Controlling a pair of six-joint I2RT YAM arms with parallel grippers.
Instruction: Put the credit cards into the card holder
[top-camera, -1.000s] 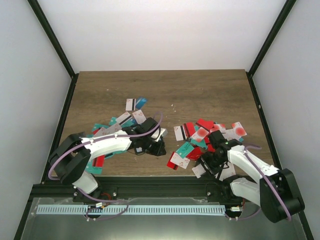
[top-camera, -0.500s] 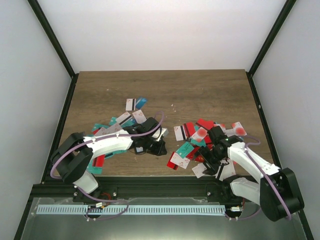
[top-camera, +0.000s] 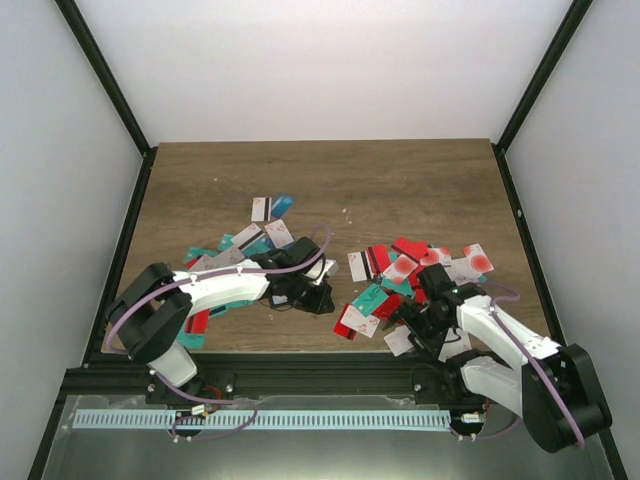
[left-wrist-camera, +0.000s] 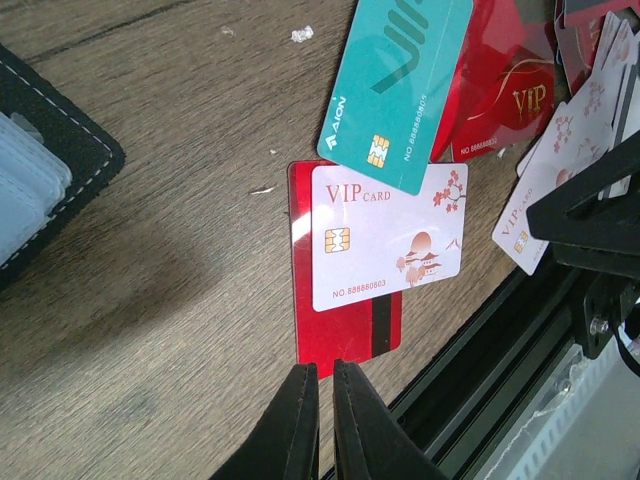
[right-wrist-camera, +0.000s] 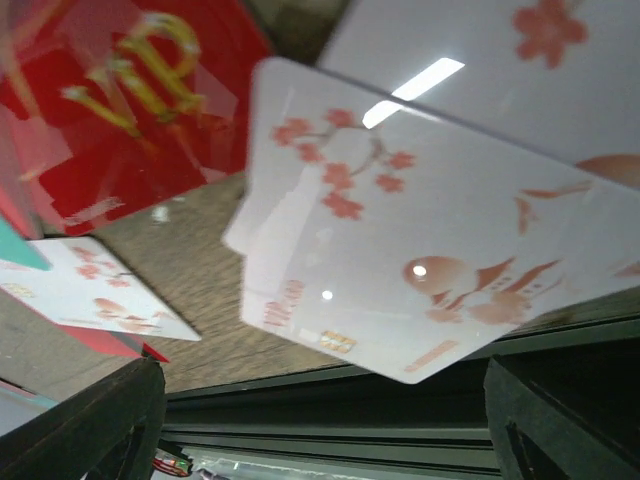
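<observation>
Credit cards lie in two heaps on the wooden table, one on the left and one on the right. The black card holder lies open with its pale sleeves showing, left of my left gripper. That gripper is shut and holds nothing; its tips stand just short of a red card lying under a white VIP card. My right gripper is open wide, low over a white blossom card at the front of the right heap.
A teal card overlaps the white VIP card. Two loose cards lie further back. The black front rail runs close below both grippers. The bare wood stretches to the back wall.
My right gripper has opened much wider and turned slightly over the white cards. The left arm has stayed put, still shut.
</observation>
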